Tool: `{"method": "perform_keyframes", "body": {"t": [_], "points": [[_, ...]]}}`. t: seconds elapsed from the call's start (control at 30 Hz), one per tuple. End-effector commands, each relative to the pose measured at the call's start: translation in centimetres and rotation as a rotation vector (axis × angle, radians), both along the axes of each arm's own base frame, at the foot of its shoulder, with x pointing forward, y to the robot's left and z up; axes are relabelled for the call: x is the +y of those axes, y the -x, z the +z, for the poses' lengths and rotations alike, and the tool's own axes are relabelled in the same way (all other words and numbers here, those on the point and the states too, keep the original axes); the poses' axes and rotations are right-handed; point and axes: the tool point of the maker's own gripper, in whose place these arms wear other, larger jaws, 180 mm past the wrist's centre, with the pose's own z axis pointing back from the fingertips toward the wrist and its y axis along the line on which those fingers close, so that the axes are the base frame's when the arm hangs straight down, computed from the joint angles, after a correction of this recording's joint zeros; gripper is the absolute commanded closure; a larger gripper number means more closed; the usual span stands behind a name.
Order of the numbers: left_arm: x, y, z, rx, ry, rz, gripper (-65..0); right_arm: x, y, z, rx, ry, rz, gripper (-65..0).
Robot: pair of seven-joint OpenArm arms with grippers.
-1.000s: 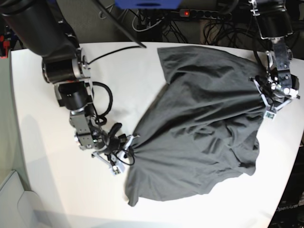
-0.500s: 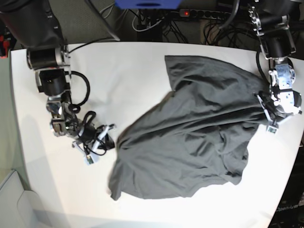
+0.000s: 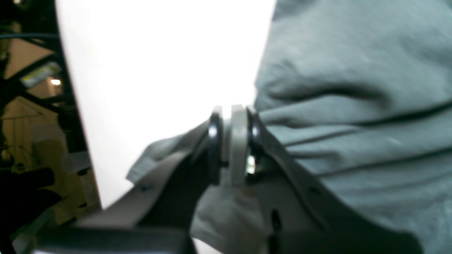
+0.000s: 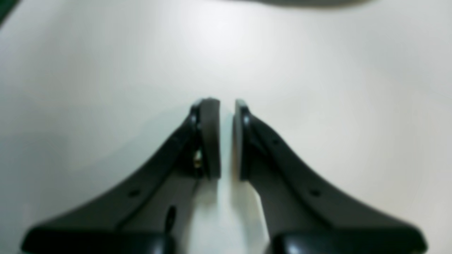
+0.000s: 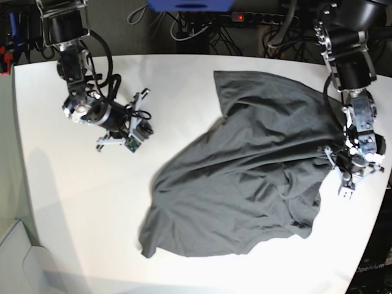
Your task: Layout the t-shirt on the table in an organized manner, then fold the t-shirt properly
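The dark charcoal t-shirt [image 5: 245,177] lies crumpled and spread aslant across the middle and right of the white table [image 5: 184,86]. My left gripper [image 5: 334,159] is at the shirt's right edge and is shut on a fold of it. The left wrist view shows the pinch [image 3: 231,113] and the wrinkled cloth [image 3: 353,88] beyond it. My right gripper [image 5: 144,119] is at the upper left, well apart from the shirt. In the right wrist view it [image 4: 227,106] is empty, nearly shut with a thin gap, over bare table [image 4: 317,70].
A power strip [image 5: 257,17] with a red light, black cables and a blue object [image 5: 190,5] lie beyond the table's far edge. The table's right edge [image 3: 70,106] is close to my left gripper. A pale bin corner [image 5: 15,257] sits lower left.
My right gripper let go of the shirt's left edge and moved up and left, away from it. The shirt settled lower left. My left gripper shifted downward, still holding the cloth.
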Motion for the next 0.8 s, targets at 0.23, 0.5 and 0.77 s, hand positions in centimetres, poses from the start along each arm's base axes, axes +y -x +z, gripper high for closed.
{"method": "perform_keyframes", "body": {"t": [0.23, 0.5, 0.77], "points": [[3.3, 1.7, 6.2, -0.093, -0.082, 0.115, -4.2, 0.1, -9.1, 8.0, -0.22, -0.079, -0.049, -6.5], [0.1, 8.9, 1.9, 0.059, -0.082, 0.128, -4.2, 0.4, -17.6, 9.0, -0.132, -0.138, -0.12, -6.5], [-2.2, 11.5, -2.4, 0.126, -0.001, 0.116, -4.2, 6.5, -19.8, 9.4, -0.067, -0.285, -0.087, -6.5]]}}
